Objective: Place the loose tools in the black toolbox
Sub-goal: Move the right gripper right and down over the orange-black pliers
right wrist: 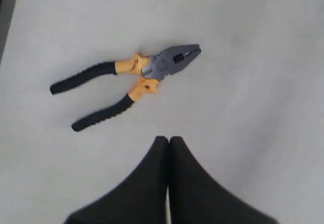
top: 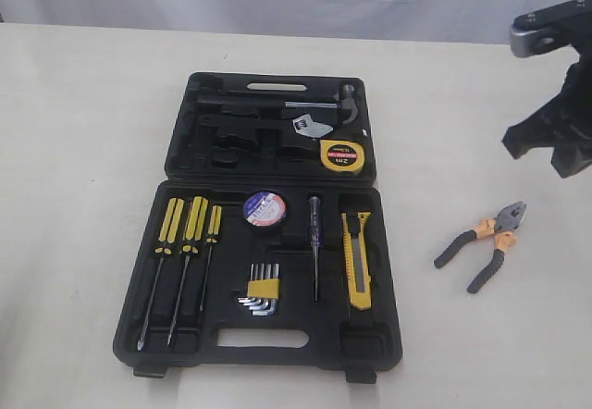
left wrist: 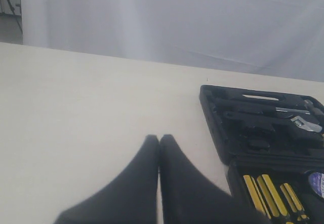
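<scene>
1. Exterior view: black toolbox [top: 370, 353] lies open on the counter [top: 83, 150]. Tape measure [top: 339, 154] sits in the far half; tape roll [top: 264, 209] & utility knife [top: 357, 259] sit in the near half. Only the pliers [top: 487, 240] are outside, flat on the counter right of the box and well apart from it, handles splayed.
2. Right wrist view: right gripper [right wrist: 168, 140] is closed, fingers pressed together w/ nothing between them. It's near the pliers, not touching. Left gripper [left wrist: 159, 138] is likewise closed & empty, over bare counter w/ the box nearby.
3. Risk: the right gripper must open before it goes down. If it descends closed, it'll prob shove the pliers away or jam its tips on the counter.
4. Risk: w/ the handles spread, a grab on one handle alone could let the tool pivot. The metal head looks heavy, so an off-centre grip may tip & slip.
5. Risk: the far half has empty moulded recesses, but can't tell which one fits the pliers. Set down askew, they'd sit proud & block the box from shutting. A low carry could clip the box rim or the knife.
</scene>
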Controlling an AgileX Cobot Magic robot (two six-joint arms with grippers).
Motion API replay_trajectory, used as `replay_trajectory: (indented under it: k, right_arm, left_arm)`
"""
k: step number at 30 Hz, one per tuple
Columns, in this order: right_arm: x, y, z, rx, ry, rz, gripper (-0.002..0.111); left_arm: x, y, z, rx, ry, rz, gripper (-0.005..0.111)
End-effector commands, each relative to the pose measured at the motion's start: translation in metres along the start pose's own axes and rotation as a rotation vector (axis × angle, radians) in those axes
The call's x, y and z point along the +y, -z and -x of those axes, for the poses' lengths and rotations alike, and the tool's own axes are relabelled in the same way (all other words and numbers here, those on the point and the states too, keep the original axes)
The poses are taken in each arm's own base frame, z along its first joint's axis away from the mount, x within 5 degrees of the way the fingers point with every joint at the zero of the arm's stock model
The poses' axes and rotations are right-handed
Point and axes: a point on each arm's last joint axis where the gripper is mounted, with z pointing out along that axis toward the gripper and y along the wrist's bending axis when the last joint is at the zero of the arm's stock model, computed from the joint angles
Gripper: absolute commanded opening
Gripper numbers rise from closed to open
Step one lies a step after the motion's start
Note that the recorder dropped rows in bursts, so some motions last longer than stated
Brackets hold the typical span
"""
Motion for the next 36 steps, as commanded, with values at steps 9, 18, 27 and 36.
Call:
replay_trajectory:
  k: [9, 18, 27, 36]
  right_arm:
    - [0.010, -0.072, -0.008, 0.176, 0.163, 0.060, -0.001]
    - [0.015, -0.102, -0.010, 0.157, 0.203, 0.069, -0.001]
    - [0.018, -0.125, -0.003, 0.147, 0.247, 0.079, -0.001]
    - [0.026, -0.139, 0.000, 0.149, 0.297, 0.079, -0.001]
  left_arm:
    - [0.000, 0.000, 0.001, 0.000, -0.006, -0.004, 0.000]
    - [0.000, 0.000, 0.001, 0.000, -0.006, -0.004, 0.000]
    - [0.000, 0.000, 0.001, 0.000, -0.006, -0.004, 0.000]
    - [0.000, 0.000, 0.001, 0.000, -0.006, -0.004, 0.000]
